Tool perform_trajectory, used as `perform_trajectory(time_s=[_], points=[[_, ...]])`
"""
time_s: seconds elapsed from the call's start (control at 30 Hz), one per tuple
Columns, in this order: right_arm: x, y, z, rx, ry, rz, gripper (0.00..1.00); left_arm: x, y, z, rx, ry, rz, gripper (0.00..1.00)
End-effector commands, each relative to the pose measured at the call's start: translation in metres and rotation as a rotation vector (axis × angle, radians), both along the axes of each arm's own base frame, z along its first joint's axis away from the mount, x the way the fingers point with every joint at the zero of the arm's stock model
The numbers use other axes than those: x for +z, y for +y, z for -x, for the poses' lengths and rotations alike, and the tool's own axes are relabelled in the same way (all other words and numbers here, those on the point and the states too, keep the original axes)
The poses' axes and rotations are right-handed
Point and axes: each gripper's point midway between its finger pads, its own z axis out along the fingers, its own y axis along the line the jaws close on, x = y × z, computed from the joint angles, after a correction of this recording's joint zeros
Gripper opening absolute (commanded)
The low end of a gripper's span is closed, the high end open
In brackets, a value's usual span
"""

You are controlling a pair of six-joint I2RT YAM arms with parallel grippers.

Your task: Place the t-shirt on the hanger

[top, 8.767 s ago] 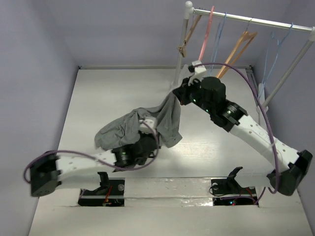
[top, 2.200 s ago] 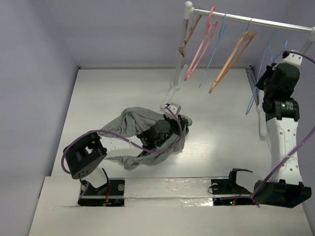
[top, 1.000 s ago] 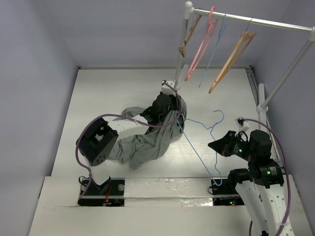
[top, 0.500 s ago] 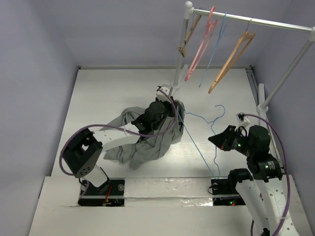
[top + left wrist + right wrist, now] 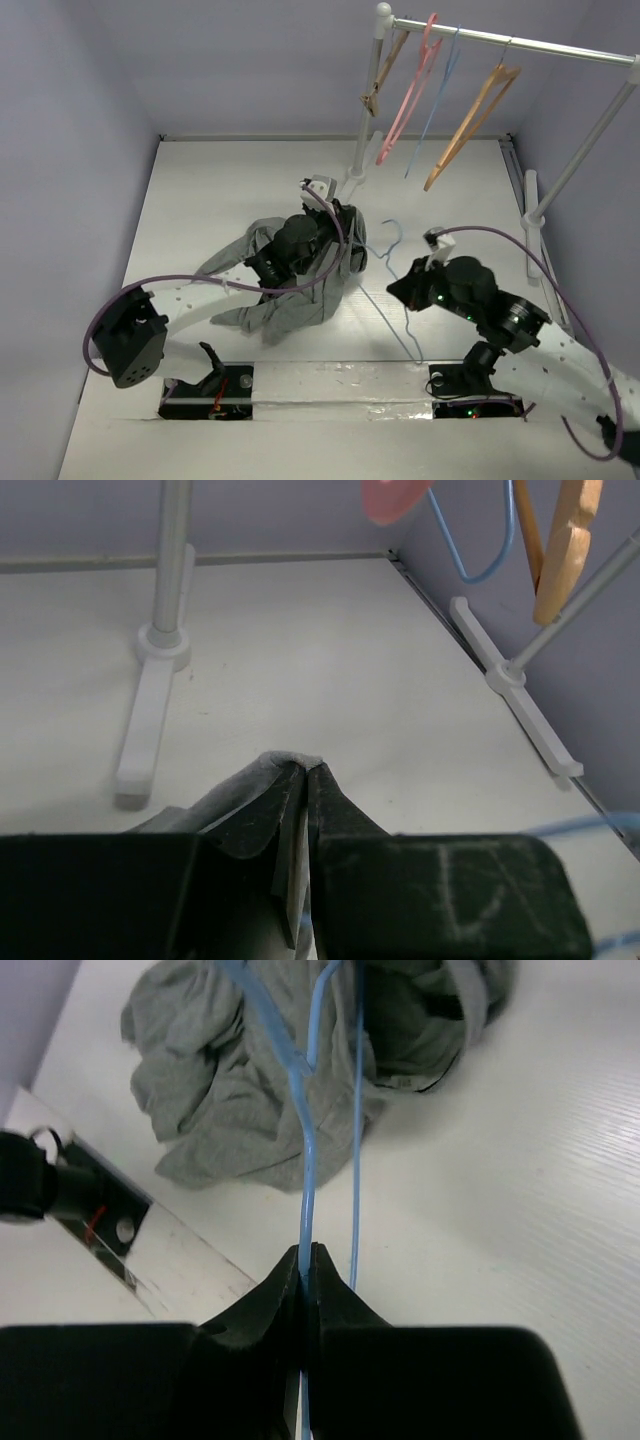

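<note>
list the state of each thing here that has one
t-shirt: bunched on the table, one fold pinched, not on the hanger
hanger: off the rail, held by its wire near the t-shirt
left hand: shut on the t-shirt
right hand: shut on the hanger
pink hanger: hanging on the rail
wooden hanger: hanging on the rail

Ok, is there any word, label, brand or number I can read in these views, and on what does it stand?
None can be read.
The t-shirt shows only plain grey folds, with no print in view.
The hanger is bare blue wire.
Faint scratches on a finger of the left gripper form no letters.
</note>
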Motion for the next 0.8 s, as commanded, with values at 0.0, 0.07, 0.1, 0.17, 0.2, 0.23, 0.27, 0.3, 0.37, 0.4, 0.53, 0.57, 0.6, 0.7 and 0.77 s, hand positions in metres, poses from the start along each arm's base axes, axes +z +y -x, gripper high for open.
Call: perform_trajectory(time_s=[0.0, 0.07, 0.1, 0.17, 0.2, 0.23, 0.27, 0.3, 0.37, 0.4, 0.53, 0.57, 0.6, 0.7, 0.77], points=[[0.048, 0.014, -0.028, -0.198, -0.214, 0.023, 0.00, 0.025, 0.024, -0.002, 0.092, -0.044, 0.027, 0.00], [0.058, 0.031, -0.020, -0.222, -0.270, 0.086, 0.00, 0.031, 0.033, -0.001, 0.118, -0.056, 0.012, 0.00], [0.061, 0.034, -0.019, -0.235, -0.285, 0.106, 0.00, 0.033, 0.039, -0.002, 0.141, -0.058, 0.012, 0.00], [0.066, 0.040, -0.015, -0.274, -0.306, 0.147, 0.00, 0.038, 0.049, 0.000, 0.168, -0.067, 0.006, 0.00], [0.067, 0.040, -0.015, -0.284, -0.311, 0.157, 0.00, 0.041, 0.055, 0.000, 0.191, -0.073, 0.005, 0.00], [0.069, 0.039, -0.016, -0.295, -0.314, 0.164, 0.00, 0.048, 0.060, 0.002, 0.198, -0.085, 0.016, 0.00], [0.071, 0.041, -0.014, -0.289, -0.313, 0.153, 0.00, 0.048, 0.064, 0.002, 0.210, -0.084, 0.005, 0.00], [0.076, 0.042, -0.014, -0.289, -0.315, 0.129, 0.00, 0.052, 0.071, 0.002, 0.233, -0.092, 0.002, 0.00], [0.082, 0.041, -0.013, -0.280, -0.316, 0.104, 0.00, 0.055, 0.075, 0.003, 0.242, -0.096, -0.008, 0.00], [0.087, 0.039, -0.012, -0.282, -0.318, 0.084, 0.00, 0.056, 0.078, 0.003, 0.253, -0.098, -0.013, 0.00], [0.087, 0.046, -0.009, -0.243, -0.313, 0.087, 0.00, 0.067, 0.081, 0.007, 0.245, -0.112, 0.001, 0.00], [0.085, 0.048, -0.009, -0.241, -0.312, 0.099, 0.00, 0.070, 0.080, 0.008, 0.235, -0.115, 0.006, 0.00], [0.083, 0.050, -0.010, -0.243, -0.310, 0.108, 0.00, 0.073, 0.076, 0.011, 0.206, -0.120, 0.013, 0.00], [0.080, 0.056, -0.013, -0.242, -0.335, 0.135, 0.00, 0.084, 0.065, 0.022, 0.116, -0.126, 0.066, 0.00], [0.081, 0.068, -0.020, -0.220, -0.356, 0.116, 0.00, 0.092, 0.056, 0.033, 0.044, -0.138, 0.107, 0.00]])
